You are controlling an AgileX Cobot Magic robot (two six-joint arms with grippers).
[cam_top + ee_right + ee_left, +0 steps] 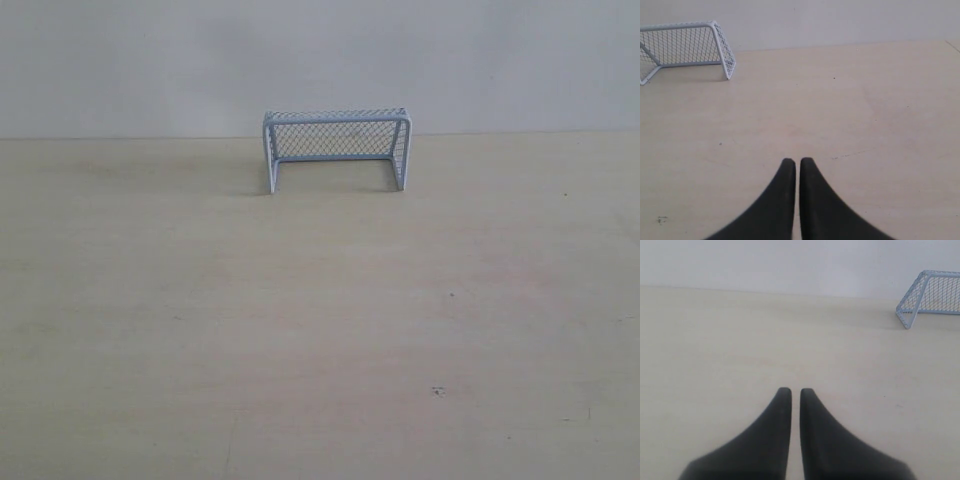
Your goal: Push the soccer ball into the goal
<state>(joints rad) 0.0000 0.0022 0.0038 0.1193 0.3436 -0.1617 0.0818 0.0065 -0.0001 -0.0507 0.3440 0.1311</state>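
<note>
The goal (337,149), a small pale blue-white tube frame with fine mesh netting, stands at the far middle of the wooden table with its mouth facing the near side. It also shows in the left wrist view (932,296) and the right wrist view (685,46), far from both grippers. The soccer ball is out of view in every frame. My left gripper (795,391) is shut with only a thin slit between its black fingers, nothing held. My right gripper (797,161) is likewise shut and empty. Neither gripper appears in the exterior view.
The pale wooden tabletop (320,330) runs back to a plain light wall (320,60). A small dark speck (438,391) marks the wood at the near right. The table's edge shows at the far right of the right wrist view.
</note>
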